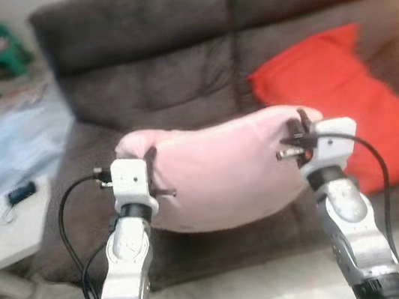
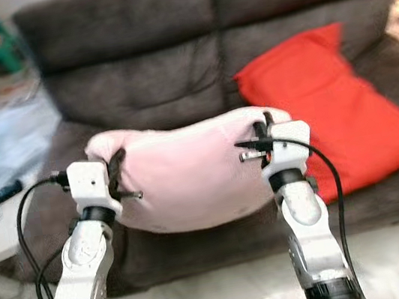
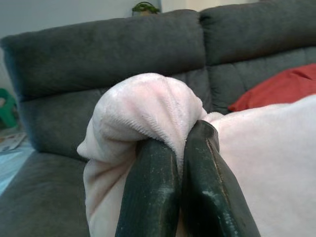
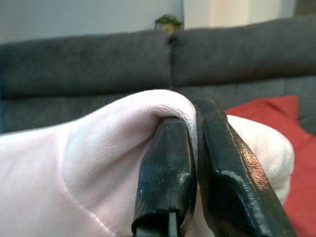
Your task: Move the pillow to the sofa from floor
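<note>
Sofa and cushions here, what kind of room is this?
Most likely a home living room: a dark grey sofa, a red cushion on it, and a low white side table beside it.

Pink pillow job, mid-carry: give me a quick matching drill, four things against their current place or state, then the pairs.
Things:
1. soft pink plush pillow
2. red fabric cushion
3. small black device
4. left gripper

Places or states:
A. lying on the white side table beside the dark grey fabric sofa
B. resting on the sofa seat, towards the robot's right
C. jaws shut on a bunched pillow corner
D. held up in front of the sofa between both grippers, the right gripper pinching its other end

Pairs: 1-D, 2-B, 3-A, 4-C
</note>
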You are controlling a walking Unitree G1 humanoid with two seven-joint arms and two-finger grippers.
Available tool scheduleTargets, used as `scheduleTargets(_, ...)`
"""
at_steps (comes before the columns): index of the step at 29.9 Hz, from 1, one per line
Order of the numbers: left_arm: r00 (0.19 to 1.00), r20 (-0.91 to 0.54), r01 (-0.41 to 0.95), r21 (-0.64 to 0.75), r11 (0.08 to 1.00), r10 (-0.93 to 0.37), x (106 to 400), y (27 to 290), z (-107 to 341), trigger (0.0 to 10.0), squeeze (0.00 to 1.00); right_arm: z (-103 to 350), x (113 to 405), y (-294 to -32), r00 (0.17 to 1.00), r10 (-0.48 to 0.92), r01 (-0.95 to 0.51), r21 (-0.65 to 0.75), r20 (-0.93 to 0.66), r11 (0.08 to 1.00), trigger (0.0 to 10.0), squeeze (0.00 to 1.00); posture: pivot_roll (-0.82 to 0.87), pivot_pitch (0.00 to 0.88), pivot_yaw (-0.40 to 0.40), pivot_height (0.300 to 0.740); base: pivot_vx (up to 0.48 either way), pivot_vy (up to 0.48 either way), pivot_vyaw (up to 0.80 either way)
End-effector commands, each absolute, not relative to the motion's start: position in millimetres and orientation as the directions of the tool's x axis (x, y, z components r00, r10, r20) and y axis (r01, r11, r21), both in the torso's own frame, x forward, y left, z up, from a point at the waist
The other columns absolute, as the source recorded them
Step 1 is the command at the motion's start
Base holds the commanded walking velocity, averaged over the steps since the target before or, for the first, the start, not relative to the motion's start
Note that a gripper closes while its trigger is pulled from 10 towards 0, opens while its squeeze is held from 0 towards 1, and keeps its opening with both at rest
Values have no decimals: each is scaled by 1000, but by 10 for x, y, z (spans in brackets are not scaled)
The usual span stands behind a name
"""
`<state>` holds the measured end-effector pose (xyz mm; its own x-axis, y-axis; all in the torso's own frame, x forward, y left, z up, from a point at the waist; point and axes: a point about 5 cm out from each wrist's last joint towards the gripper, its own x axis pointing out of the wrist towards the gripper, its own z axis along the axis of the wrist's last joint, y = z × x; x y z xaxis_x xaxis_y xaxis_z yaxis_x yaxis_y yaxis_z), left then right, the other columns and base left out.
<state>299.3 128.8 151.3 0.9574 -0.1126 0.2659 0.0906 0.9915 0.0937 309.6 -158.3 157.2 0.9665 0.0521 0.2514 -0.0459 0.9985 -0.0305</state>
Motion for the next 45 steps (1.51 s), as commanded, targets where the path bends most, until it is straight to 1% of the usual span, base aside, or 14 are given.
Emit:
scheduleTargets(1, 949, 309, 40, 87, 995, -65, 2994, 1418, 1603, 10000, 0, 1692, 3103, -1473, 949, 93, -89, -29, 300, 996, 10000, 0, -58, 20, 81, 740, 0, 0, 0)
scheduleTargets(8, 953, 300, 35, 67, 997, -53, 2984, 1434, 1590, 10000, 0, 1677, 3102, -1437, 950, 113, -107, -39, 291, 994, 10000, 0, -55, 22, 78, 740, 0, 0, 0)
scheduleTargets(13, 954, 298, 15, 63, 998, -33, 2988, 1464, 1596, 10000, 0, 1700, 3106, -1425, 945, 128, -112, -72, 301, 991, 10000, 0, -57, 21, 78, 740, 0, 0, 0)
scheduleTargets(16, 954, 298, 11, 62, 998, -29, 2993, 1467, 1600, 10000, 0, 1717, 3106, -1411, 941, 142, -121, -87, 308, 989, 10000, 0, -59, 23, 78, 740, 0, 0, 783)
scheduleTargets(17, 954, 299, 8, 61, 998, -26, 2994, 1467, 1601, 10000, 0, 1715, 3103, -1402, 941, 146, -134, -58, 307, 989, 10000, 0, -58, 22, 79, 740, 0, 0, 800)
scheduleTargets(18, 954, 299, 8, 61, 998, -26, 2994, 1467, 1601, 10000, 0, 1715, 3103, -1402, 941, 146, -134, -58, 307, 989, 10000, 0, -58, 22, 79, 740, 0, 0, 800)
scheduleTargets(20, 954, 298, 7, 60, 998, -24, 2994, 1468, 1599, 10000, 0, 1705, 3102, -1395, 942, 146, -144, -30, 303, 989, 10000, 0, -58, 22, 78, 740, 259, 0, 0)
scheduleTargets(24, 954, 298, 3, 59, 998, -21, 2995, 1471, 1598, 10000, 0, 1711, 3098, -1383, 939, 160, -157, -32, 305, 987, 10000, 0, -59, 19, 78, 740, 291, 0, 0)
scheduleTargets(30, 954, 298, 1, 59, 998, -19, 3004, 1472, 1604, 10000, 0, 1725, 3100, -1345, 933, 185, -173, -67, 308, 983, 10000, 0, -60, 13, 80, 740, 329, 0, 0)
scheduleTargets(33, 954, 300, 0, 58, 998, -18, 3004, 1473, 1608, 10000, 0, 1750, 3080, -1306, 921, 217, -197, -93, 325, 976, 10000, 0, -62, 11, 80, 740, 351, 0, 756)
scheduleTargets(36, 954, 301, 0, 58, 998, -17, 3002, 1472, 1607, 10000, 0, 1746, 3075, -1292, 918, 222, -215, -61, 328, 975, 10000, 0, -63, 10, 80, 740, 360, 0, 794)
scheduleTargets(40, 953, 303, 1, 57, 998, -18, 3005, 1465, 1612, 10000, 0, 1740, 3082, -1304, 922, 220, -217, -46, 320, 975, 10000, 0, -63, 12, 79, 740, 369, 0, 0)
scheduleTargets(45, 952, 305, -2, 57, 998, -16, 3010, 1462, 1618, 10000, 0, 1735, 3074, -1280, 918, 244, -235, -67, 313, 970, 10000, 0, -63, 17, 77, 740, 370, 0, 0)
